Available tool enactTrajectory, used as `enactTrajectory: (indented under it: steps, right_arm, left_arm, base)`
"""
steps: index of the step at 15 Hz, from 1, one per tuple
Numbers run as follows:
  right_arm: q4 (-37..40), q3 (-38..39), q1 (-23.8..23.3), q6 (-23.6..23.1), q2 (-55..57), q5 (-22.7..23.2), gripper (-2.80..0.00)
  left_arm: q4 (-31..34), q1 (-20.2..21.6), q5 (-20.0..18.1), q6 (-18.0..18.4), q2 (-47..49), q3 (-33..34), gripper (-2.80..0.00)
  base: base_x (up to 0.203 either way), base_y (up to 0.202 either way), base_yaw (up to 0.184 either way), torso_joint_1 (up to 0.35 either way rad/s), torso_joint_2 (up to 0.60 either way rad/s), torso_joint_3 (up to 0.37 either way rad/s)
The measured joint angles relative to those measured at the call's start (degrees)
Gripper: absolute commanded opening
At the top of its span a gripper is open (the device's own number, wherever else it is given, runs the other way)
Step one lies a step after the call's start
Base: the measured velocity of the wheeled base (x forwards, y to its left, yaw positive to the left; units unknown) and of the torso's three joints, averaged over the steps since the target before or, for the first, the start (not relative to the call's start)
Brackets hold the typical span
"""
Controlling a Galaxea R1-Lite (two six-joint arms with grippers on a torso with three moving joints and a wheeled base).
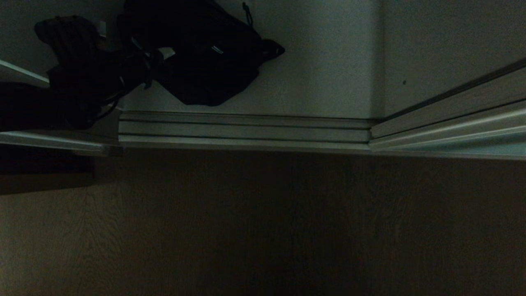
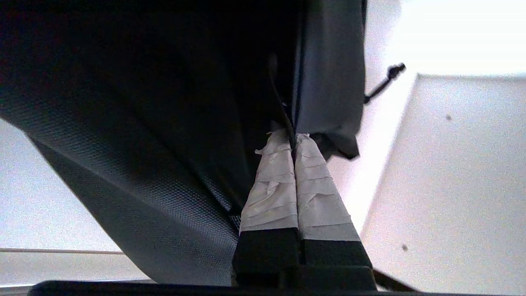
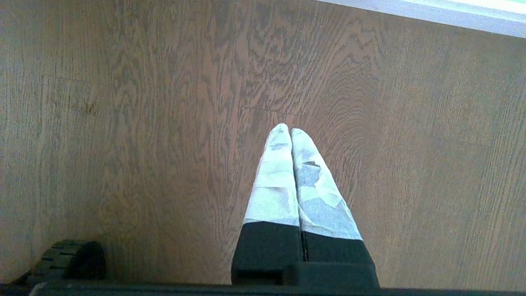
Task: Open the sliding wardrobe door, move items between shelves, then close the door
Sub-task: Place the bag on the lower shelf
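A soft black fabric bag [image 1: 205, 53] hangs over the white bottom shelf [image 1: 320, 82] inside the open wardrobe, at the upper left of the head view. My left gripper [image 1: 158, 57] reaches in from the left and is shut on a fold of the bag. In the left wrist view its taped fingertips [image 2: 292, 137] pinch dark fabric at the edge of the bag [image 2: 144, 144]. A thin white shelf edge [image 1: 20, 74] shows at the far left. My right gripper [image 3: 286, 128] is shut and empty, parked over the wooden floor. The door's pale green strip [image 3: 452, 10] shows behind it.
A silver sliding track [image 1: 246, 129] runs along the front of the wardrobe floor. Silver-framed rails [image 1: 452, 131] angle away at the right, and another silver edge [image 1: 53, 139] lies at the left under my arm. Brown wooden floor [image 1: 263, 226] fills the foreground.
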Motion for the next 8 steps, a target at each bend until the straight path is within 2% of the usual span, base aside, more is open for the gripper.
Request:
enactTrajectory:
  steps: [1,8]
  right_arm:
    - [0.0,0.0,0.0,0.0,0.0,0.0,-2.80]
    - [0.0,0.0,0.0,0.0,0.0,0.0,-2.80]
  left_arm:
    - [0.4,0.0,0.4,0.0,-0.1,0.0,0.00]
    - [-1.2,-0.1,0.1,0.4,-0.4,1.5,0.00]
  base:
    - [0.000,0.000,0.000,0.000,0.00,0.000]
    - [0.000,0.000,0.000,0.000,0.00,0.000]
